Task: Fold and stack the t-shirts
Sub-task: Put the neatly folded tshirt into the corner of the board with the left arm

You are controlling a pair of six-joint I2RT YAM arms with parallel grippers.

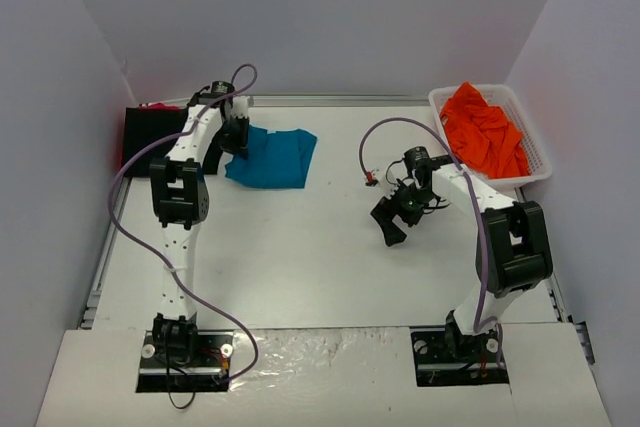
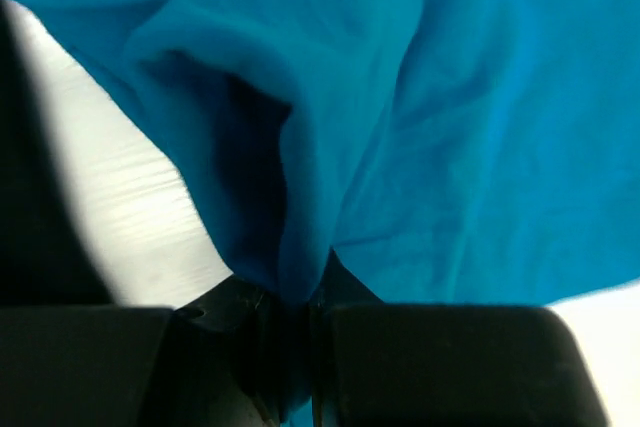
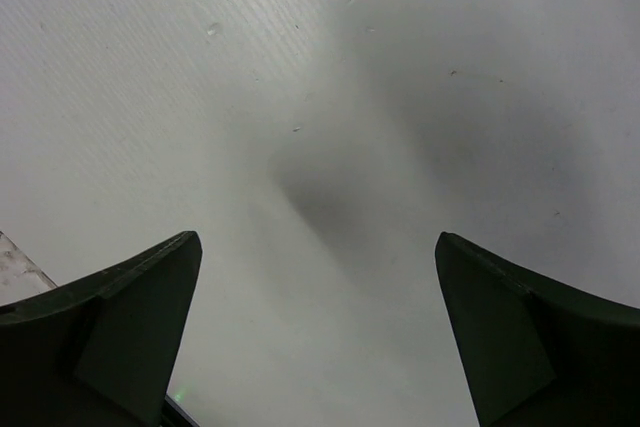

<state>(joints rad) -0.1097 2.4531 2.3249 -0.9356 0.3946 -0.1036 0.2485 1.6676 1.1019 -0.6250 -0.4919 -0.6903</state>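
Teal-blue t-shirt [image 1: 278, 158] is lying just beyond the left gripper [image 2: 300, 315], which is clenching a fold of it; the right gripper [image 3: 315, 247] is hovering released, well apart.

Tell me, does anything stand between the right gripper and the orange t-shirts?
Only the wall of the white basket, in which the orange t-shirts lie heaped. The right gripper, jaws open, hangs over bare table; nothing else visible intervenes.
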